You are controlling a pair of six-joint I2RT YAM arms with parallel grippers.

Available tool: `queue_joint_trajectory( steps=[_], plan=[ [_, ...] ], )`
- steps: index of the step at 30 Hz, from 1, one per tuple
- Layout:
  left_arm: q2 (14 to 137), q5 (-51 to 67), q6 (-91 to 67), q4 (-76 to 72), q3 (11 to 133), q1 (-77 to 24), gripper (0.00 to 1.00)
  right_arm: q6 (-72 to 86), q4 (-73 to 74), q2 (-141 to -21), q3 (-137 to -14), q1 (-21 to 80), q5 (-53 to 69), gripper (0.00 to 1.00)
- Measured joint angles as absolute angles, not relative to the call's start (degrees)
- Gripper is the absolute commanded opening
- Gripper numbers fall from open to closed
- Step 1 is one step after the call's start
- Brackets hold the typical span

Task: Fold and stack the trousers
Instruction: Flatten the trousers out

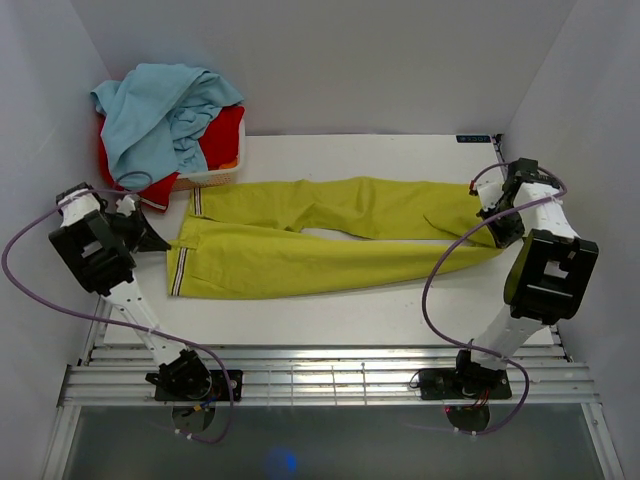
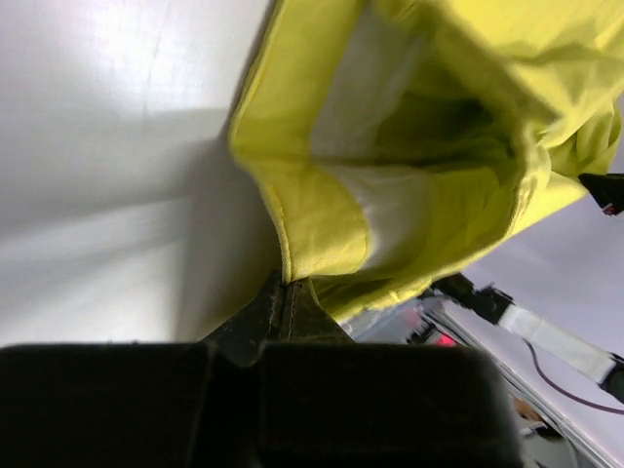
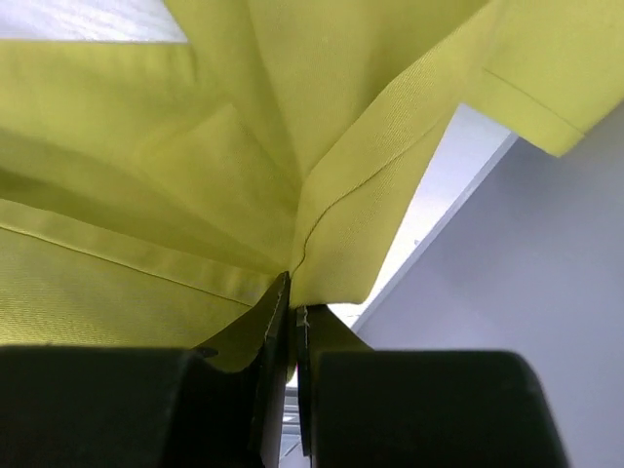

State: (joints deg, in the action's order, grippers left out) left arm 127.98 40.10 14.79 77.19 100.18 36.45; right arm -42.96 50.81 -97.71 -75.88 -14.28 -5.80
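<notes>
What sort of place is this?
Probably a robot test booth: plain white walls enclose a white table, with the black-and-white left arm and right arm bolted at its near edge.

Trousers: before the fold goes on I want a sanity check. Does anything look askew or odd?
Nothing damaged. The trousers are partly lifted by both grippers, legs slightly parted, white table showing between them. Behind, the light blue garment spills over the basket rim.

A robotics lab test cell: plain white panels (image 1: 330,60) wall in a white counter (image 1: 330,315), and the left arm (image 1: 100,255) and right arm (image 1: 545,275), trailing purple cables (image 1: 424,288), are bolted to metal rails (image 1: 330,380).
</notes>
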Motion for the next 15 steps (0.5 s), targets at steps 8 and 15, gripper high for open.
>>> queue_joint_trajectory(
  steps=[8, 15],
  plan=[
    [135.4, 36.3, 15.3, 75.3, 119.2, 31.9, 0.49, -40.4, 52.9, -110.8, -87.8, -14.5, -5.1, 0.24],
    [125.4, 35.4, 24.2, 69.8, 101.2, 33.8, 0.54, -42.8, 50.6, -102.2, -72.2, -15.4, -7.3, 0.33]
  ],
)
